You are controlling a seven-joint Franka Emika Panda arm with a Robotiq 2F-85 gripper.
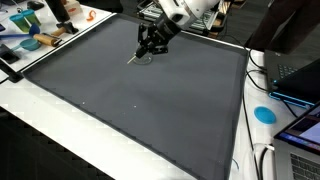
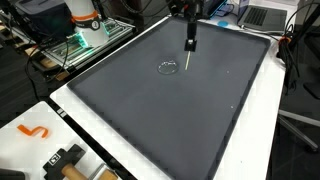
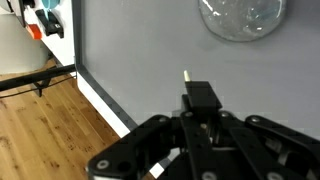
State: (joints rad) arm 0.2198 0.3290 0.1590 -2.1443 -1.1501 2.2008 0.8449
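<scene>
The gripper is clenched on a thin pale stick, whose short free end pokes out past the closed fingertips in the wrist view; what kind of stick it is cannot be made out. In both exterior views the gripper hangs over the far part of a dark grey mat that covers most of the white worktop. The stick points downward from it, upright in one view and slanted in the other. Its lower tip is still some way above the mat. Below the tip and off to one side lies a small clear round dish, flat on the mat. The wrist view shows the same dish ahead of the stick, with a bare strip of mat between the two, so they are apart. By the look of it, the grasp is done: the stick is firmly held and carried near the dish. What is not done, as far as the pictures show, is any contact between stick and dish, and the stick has not been let go. Well apart from all this, an orange curled piece lies on a white surface at the near corner, and a blue disc sits off the mat beside a laptop.
</scene>
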